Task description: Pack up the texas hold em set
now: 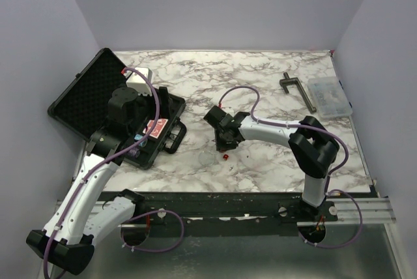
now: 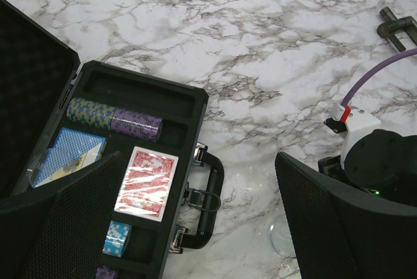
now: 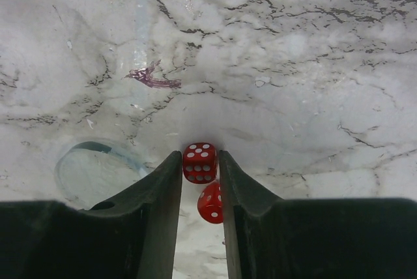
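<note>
Right gripper (image 3: 199,155): jaws narrowed onto a red die (image 3: 200,162), the tips touching both of its flanks. Cannot tell whether it is lifted.

A second die (image 3: 210,202) lies just outside the gap, not pinched. Both are right of the case, the second one on the marble table (image 1: 273,77).

Judgement: the dice are light, hard and slick-faced. A tip grip is marginal and a die could squirt out. Flat opposite faces, seated deeper, would hold better.

Left gripper (image 2: 199,161): spread wide, empty, hovering above the open black case (image 1: 88,96).

The tray holds chip stacks (image 2: 114,117), a red deck (image 2: 146,181) and a blue deck (image 2: 68,155).

Far right: clamp (image 1: 298,90) and clear box (image 1: 329,96), side by side.
</note>
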Tool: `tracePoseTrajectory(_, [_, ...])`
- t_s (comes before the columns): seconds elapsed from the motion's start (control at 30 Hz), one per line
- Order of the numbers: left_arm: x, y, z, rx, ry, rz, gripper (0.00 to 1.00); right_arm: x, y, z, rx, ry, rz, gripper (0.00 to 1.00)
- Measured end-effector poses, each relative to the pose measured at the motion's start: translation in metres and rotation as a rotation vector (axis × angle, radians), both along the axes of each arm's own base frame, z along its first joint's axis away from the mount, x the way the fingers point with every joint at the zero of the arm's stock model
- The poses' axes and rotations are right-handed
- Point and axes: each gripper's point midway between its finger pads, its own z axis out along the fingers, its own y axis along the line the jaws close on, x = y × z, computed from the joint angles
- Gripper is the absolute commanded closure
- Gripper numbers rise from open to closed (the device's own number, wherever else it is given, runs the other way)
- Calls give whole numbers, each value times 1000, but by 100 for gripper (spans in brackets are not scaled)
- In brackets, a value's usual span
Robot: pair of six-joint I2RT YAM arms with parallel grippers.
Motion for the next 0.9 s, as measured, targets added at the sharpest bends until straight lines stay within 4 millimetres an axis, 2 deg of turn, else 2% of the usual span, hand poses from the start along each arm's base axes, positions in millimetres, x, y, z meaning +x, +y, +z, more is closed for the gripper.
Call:
tracePoseTrajectory(0.13, [0,0,0,0,0,0,3,-2,0,0,-8,2,11,88])
tracePoseTrajectory(0.4, [0,0,0,0,0,0,7,1,5,6,-15,-1,22,90])
tracePoseTrajectory(0.57, [-2,7,5,1,-20,29,7,14,22,28,29,-43,33,91])
tracePoseTrajectory(0.9, [-18,40,27,-10,-135,167,7,34,66,76,193,-111,71,91])
